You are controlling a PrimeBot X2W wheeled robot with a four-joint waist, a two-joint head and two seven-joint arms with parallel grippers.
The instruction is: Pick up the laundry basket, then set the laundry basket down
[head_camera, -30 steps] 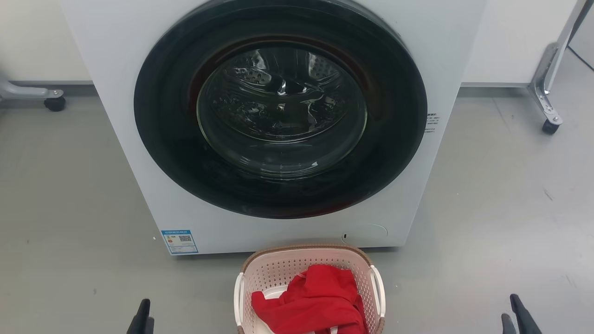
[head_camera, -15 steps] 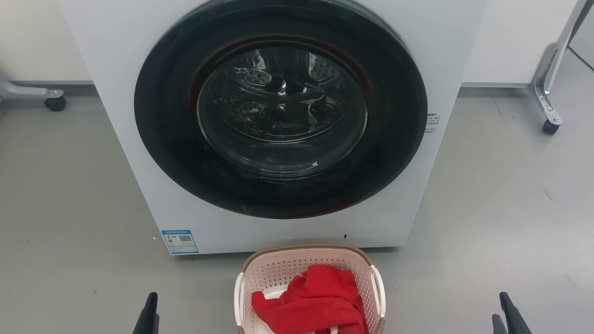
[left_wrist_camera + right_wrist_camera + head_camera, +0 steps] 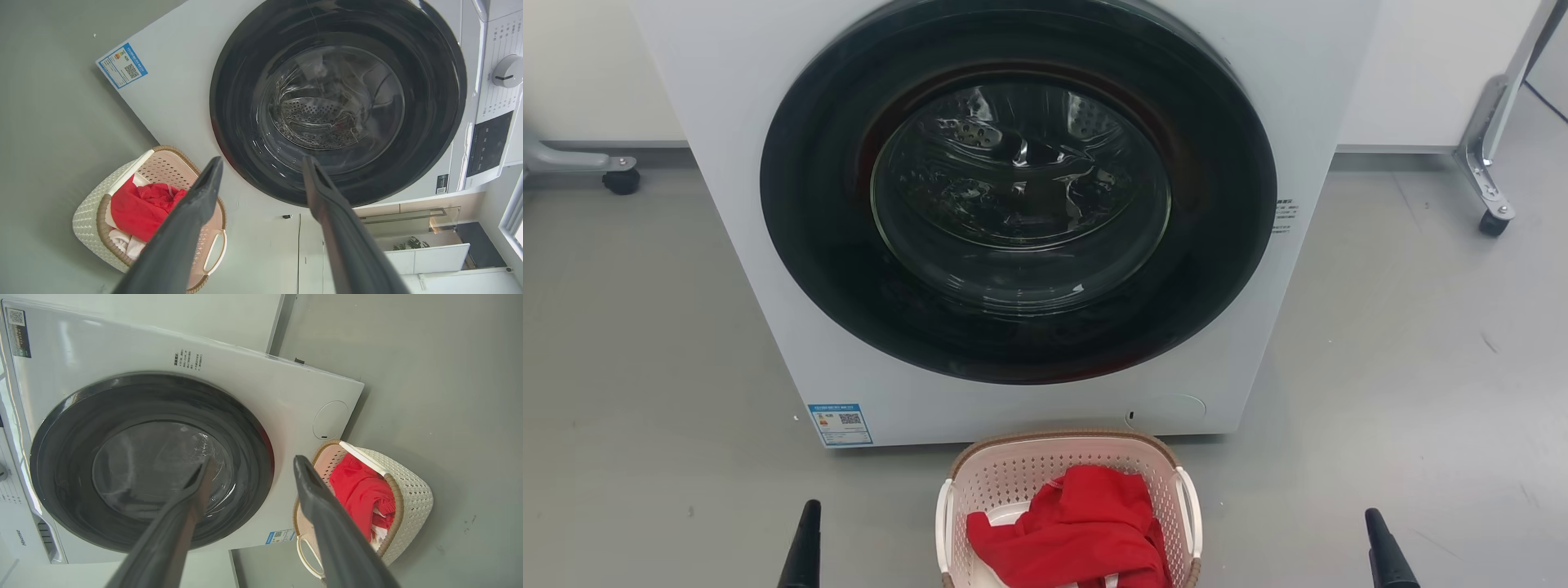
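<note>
Got the laundry basket (image 3: 1029, 474) at bottom centre of the head view, on the grey floor (image 3: 645, 367) just in front of the washing machine (image 3: 727, 204), red cloth (image 3: 1078, 531) heaped inside. Spotting left gripper (image 3: 262, 163) lower left, right gripper (image 3: 251, 465) lower right, both with fingers spread, clear of the basket

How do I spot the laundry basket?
Find the big white washing machine with its round dark door. On the grey floor right in front of it sits the laundry basket: small, cream, full of holes, brown-rimmed, with red cloth inside.
</note>
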